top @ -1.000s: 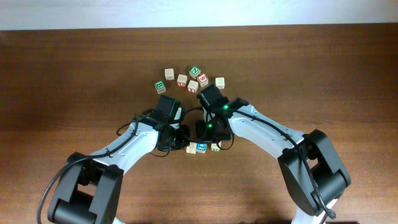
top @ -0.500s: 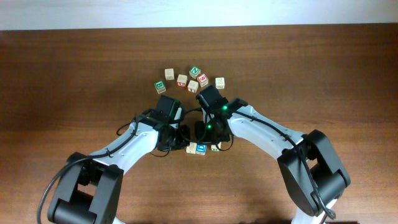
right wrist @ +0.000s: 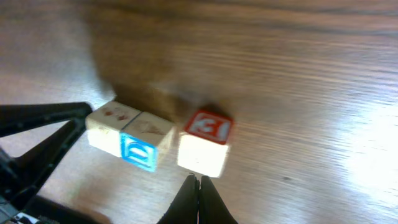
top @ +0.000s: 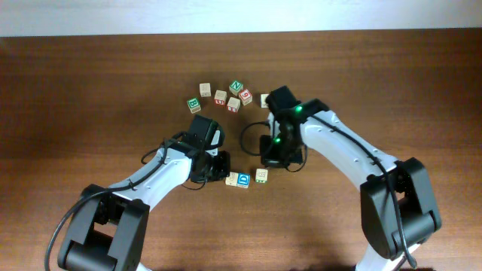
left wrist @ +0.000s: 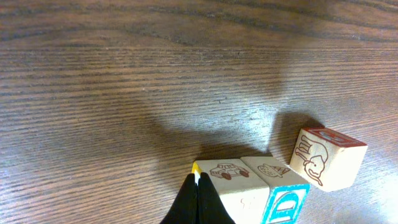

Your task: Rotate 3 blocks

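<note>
Three pale wooden blocks lie in a short row on the table. The left one (top: pixel 232 178) shows a car drawing (left wrist: pixel 227 180) on top. Touching it is the blue-faced block (top: pixel 242 180), also seen as blue-faced block (left wrist: pixel 283 200). A third block (top: pixel 261 175) with a red side (right wrist: pixel 205 143) sits slightly apart to the right. My left gripper (left wrist: pixel 199 186) is shut with its tips against the car block's left corner. In the right wrist view my right gripper (right wrist: pixel 199 180) is shut, just short of the third block and holding nothing.
Several more letter cubes are scattered at the back, among them a green-letter cube (top: pixel 236 86), a dark red one (top: pixel 246 97) and a pale one (top: pixel 205 89). The table's far edge (top: pixel 241 31) runs along the top.
My right arm has drawn back to the right, away from the row, leaving the third block in full view. The blue-faced block has turned slightly. The left arm has stayed put.
</note>
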{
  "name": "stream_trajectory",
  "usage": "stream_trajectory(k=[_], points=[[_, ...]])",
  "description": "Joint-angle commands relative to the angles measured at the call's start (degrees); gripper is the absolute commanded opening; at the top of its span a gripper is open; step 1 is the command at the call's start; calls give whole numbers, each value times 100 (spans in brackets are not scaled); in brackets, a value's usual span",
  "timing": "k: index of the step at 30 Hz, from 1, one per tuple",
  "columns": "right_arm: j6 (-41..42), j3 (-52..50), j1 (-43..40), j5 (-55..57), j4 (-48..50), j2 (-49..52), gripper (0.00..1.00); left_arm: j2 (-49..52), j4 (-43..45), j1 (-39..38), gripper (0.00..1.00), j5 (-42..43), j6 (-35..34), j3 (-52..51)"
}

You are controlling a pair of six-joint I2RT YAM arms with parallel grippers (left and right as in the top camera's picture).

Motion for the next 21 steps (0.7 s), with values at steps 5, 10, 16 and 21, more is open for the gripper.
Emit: stream_trajectory(k=[5, 10, 16, 21], points=[[201, -671, -76, 293, 455, -131, 4, 39, 9, -7, 0, 46, 74, 52], [492, -752, -76, 448, 540, -131, 4, 39, 9, -7, 0, 44, 76, 52], [695, -979, -76, 505, 595, -131, 4, 39, 4, -7, 0, 44, 76, 52], [695, -1012, -74, 501, 699, -131, 4, 39, 4, -7, 0, 46, 76, 52]])
